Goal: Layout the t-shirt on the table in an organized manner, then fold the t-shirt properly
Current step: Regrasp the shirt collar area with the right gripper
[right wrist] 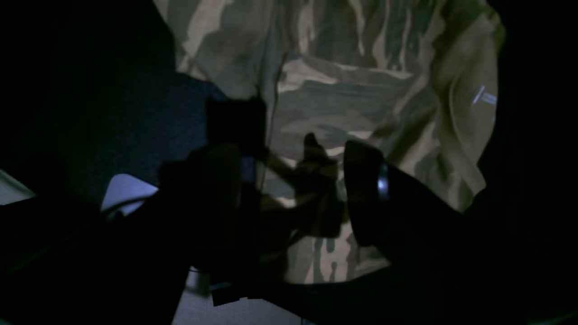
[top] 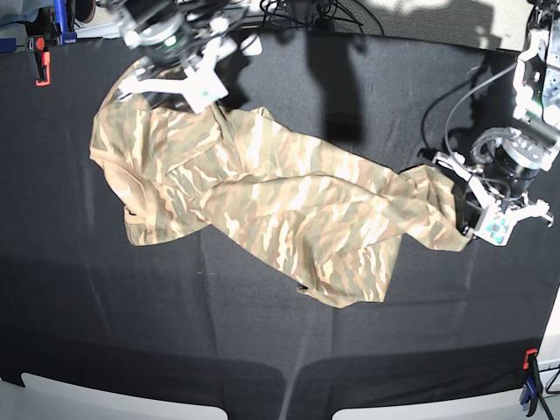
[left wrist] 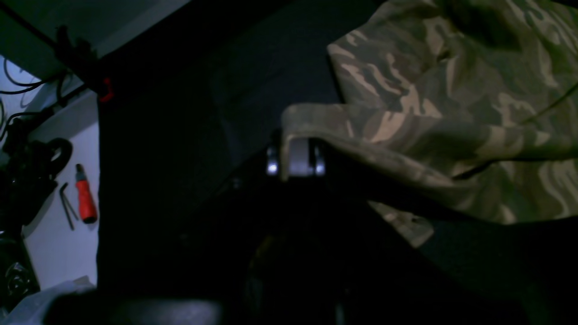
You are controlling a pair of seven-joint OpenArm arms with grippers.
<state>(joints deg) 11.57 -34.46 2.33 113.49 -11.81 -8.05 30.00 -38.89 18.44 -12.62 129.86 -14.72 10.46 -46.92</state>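
Base view: one table (top: 262, 350), black cloth, three clamps at its edges. One shirt (top: 289, 206) crumpled across centre, 10 to 3 o'clock. Two grippers: left gripper (top: 479, 229) clenched on shirt edge at 3, right gripper (top: 171, 86) spread apart over shirt at 11.

Robotics lab or workshop: black-draped surface (top: 262, 350) with edge clamps (top: 41, 67), loose cables (top: 302, 10), red-handled screwdriver (left wrist: 85, 201), hex keys (left wrist: 67, 205).
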